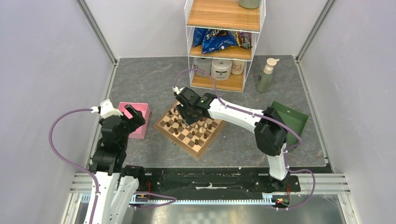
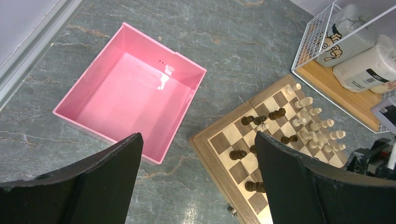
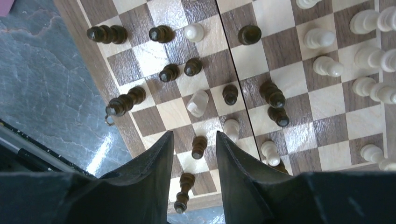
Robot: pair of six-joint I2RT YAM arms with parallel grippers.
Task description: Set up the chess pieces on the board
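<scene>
Dark pawn (image 3: 199, 147) stands untouched between parted fingers of right claw (image 3: 194, 136); board (image 3: 173, 113) beneath.

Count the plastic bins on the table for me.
2. The pink bin, empty, lies left of the chessboard. The green bin sits at the far right, partly covered by the right arm.

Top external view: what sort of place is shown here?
Probably a robot test cell: plain panel walls enclose a grey tabletop, with the left arm and right arm bolted at its near edge.
</scene>
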